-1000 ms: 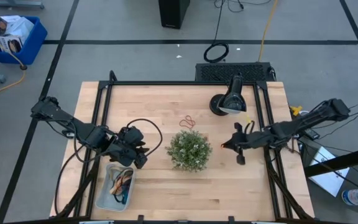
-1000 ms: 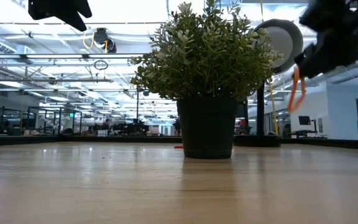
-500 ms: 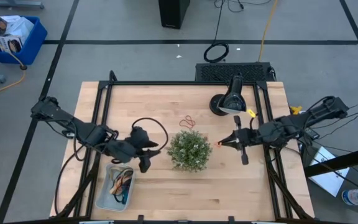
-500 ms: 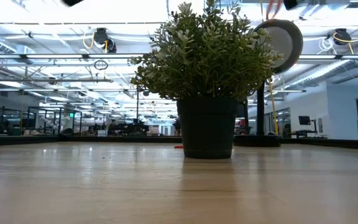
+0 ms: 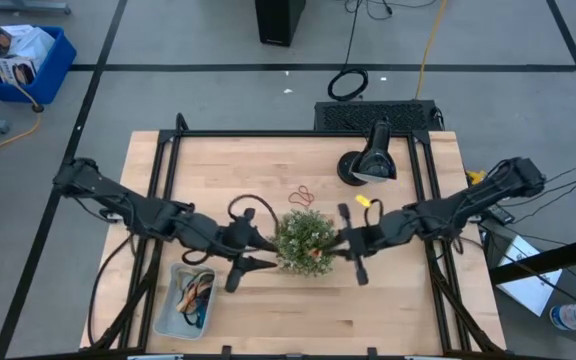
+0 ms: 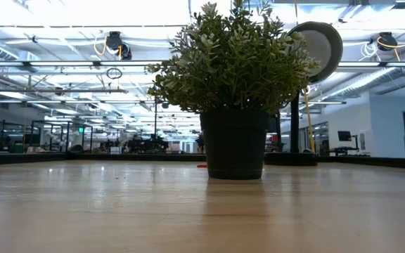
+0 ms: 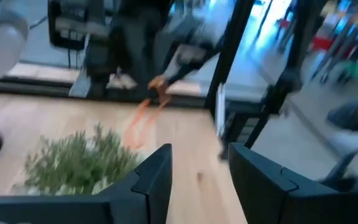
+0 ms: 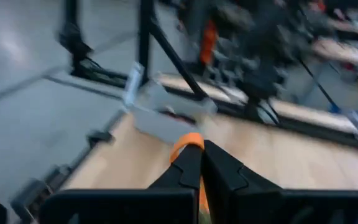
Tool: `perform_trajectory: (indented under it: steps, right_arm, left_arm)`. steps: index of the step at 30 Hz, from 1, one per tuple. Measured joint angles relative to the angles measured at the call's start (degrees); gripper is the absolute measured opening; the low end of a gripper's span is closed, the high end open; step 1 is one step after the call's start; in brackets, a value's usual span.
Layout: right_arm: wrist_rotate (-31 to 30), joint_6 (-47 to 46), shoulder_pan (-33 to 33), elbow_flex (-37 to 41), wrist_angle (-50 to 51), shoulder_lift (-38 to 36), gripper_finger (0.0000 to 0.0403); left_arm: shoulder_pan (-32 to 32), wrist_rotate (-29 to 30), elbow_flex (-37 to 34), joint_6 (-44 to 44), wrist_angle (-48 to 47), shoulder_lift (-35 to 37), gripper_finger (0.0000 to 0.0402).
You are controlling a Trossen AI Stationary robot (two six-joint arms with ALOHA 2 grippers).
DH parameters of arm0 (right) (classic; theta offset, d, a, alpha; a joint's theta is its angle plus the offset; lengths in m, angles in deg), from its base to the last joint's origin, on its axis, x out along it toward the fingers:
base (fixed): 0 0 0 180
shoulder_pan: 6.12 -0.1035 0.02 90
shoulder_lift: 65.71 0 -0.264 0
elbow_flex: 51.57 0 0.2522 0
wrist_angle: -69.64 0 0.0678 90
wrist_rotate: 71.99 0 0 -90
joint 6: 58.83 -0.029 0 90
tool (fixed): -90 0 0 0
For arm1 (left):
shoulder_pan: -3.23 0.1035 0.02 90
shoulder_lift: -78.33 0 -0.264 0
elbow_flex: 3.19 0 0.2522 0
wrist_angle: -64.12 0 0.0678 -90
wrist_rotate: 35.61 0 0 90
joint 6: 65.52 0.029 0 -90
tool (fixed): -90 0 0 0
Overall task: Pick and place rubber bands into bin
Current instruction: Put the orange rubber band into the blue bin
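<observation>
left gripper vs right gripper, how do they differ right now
The left gripper is open and empty; the right gripper is shut on an orange rubber band. The left gripper reaches the plant from the side nearer the bin, which already holds bands; the right gripper comes from the opposite side. Both hover close beside the plant.

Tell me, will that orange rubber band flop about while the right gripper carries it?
Probably floppy: the orange rubber band is a thin loop pinched between the right gripper's shut fingers, and the left wrist view shows it dangling loose. It looks very light. Being thin, it might slip out or snag on the plant.
</observation>
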Motion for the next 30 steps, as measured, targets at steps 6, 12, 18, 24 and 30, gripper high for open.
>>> perform_trajectory:
  steps: [6, 12, 18, 24, 30]
  right_arm:
    - [5.25, 3.72, 0.11, -0.11, -11.35, 5.17, 0.0]
    - [5.27, 4.08, 0.11, -0.11, -15.46, 8.24, 0.0]
    - [5.21, 3.95, 0.11, -0.11, -16.04, 9.36, 0.0]
    - [5.19, 3.91, 0.11, -0.11, -16.07, 9.36, 0.0]
    - [5.17, 3.88, 0.11, -0.09, -14.84, 9.35, 0.0]
  left_arm:
    - [0.39, -0.04, -0.04, 5.15, 1.55, -4.87, 0.0164]
    - [0.52, 0.14, -0.04, 8.01, 6.28, -10.54, 0.0164]
    - [0.77, 1.09, -0.04, 8.99, 10.05, -15.0, 0.0163]
    - [1.01, 2.65, -0.04, 10.2, 12.44, -16.92, 0.0163]
    - [1.05, 3.49, -0.04, 9.84, 13.02, -16.78, 0.0161]
